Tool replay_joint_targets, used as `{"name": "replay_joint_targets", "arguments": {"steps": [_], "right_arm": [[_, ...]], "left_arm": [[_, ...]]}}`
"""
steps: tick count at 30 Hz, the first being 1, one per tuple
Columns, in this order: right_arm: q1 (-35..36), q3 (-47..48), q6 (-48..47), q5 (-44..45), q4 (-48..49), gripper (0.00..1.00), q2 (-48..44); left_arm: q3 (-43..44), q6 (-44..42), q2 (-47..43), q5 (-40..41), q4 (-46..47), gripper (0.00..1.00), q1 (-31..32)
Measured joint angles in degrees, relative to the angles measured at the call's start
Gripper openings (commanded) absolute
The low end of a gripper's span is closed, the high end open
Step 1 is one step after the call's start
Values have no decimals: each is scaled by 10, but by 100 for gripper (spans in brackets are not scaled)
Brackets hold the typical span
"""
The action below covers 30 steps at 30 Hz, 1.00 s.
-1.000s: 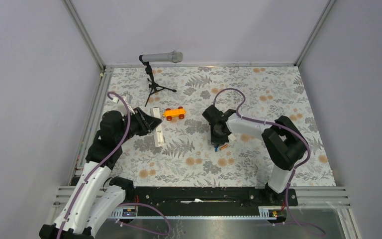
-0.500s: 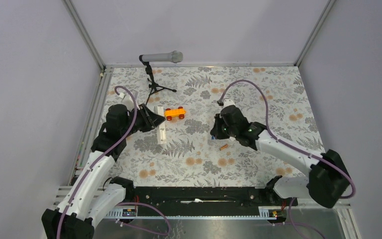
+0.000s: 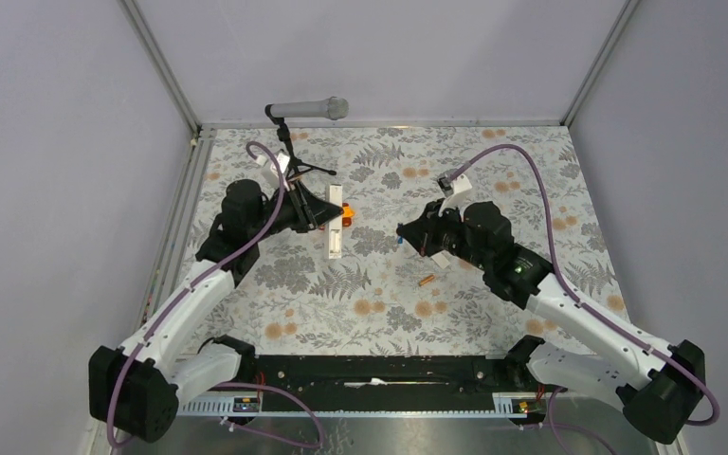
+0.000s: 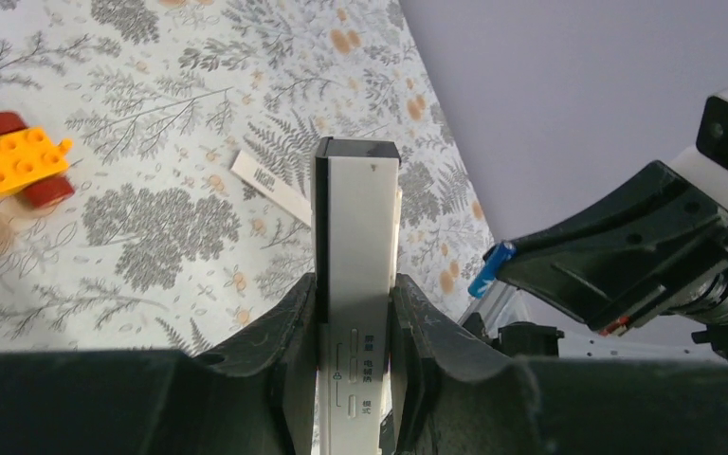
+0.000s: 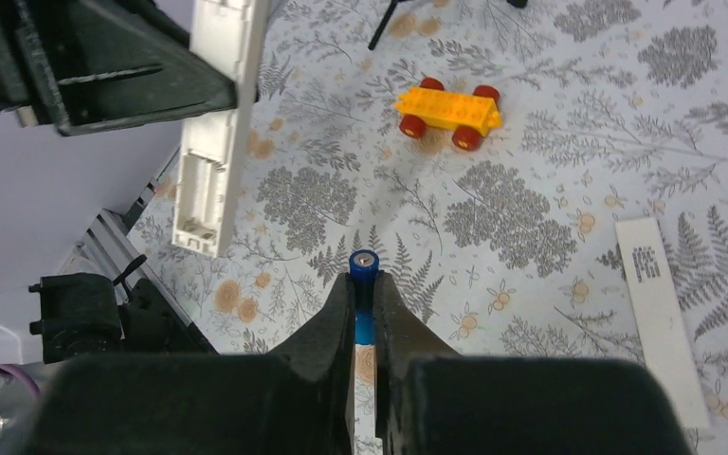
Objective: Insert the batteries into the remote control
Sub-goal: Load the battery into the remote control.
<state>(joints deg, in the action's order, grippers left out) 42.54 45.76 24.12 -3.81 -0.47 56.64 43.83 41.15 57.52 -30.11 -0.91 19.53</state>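
Done: 0 of 2 batteries are loaded. In the right wrist view the bay of the remote control is seen open and empty. The back cover is already off and lies flat on the table.
Left fingers: they are closed on the 2 long sides of the remote control, which is held lifted over the table, left of centre.
Right fingers: they are closed on the blue battery, whose tip sticks out. It is held in the air, near the remote control but apart from it.
Orange battery: it lies on the table, on the near side of the right fingers, and is not gripped.
Left to do: both batteries are to be inserted. After that the cover is judged to need closing.
Room: the gap between the 2 arms is narrow. The toy car just behind the remote control and the microphone at the far left are close to the left arm, so more room is judged on the near side.
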Motion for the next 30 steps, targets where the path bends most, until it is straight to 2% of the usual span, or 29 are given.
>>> {"name": "replay_joint_targets", "arguments": {"steps": [12,23,27,30], "right_arm": [[1,0,-74,-34,54,8,-32],[1,-16,-153,-33,96,6,-49],[1,3,-137,-32,80,4,-30],[1,35,-84,-34,60,4,-6]], "left_arm": [[33,64,76,-18,97,0,13],[53,83,104,-24,131,0,19],[52,90,110,-40,169,0,22],[38,105,109,-55,252,0,24]]}}
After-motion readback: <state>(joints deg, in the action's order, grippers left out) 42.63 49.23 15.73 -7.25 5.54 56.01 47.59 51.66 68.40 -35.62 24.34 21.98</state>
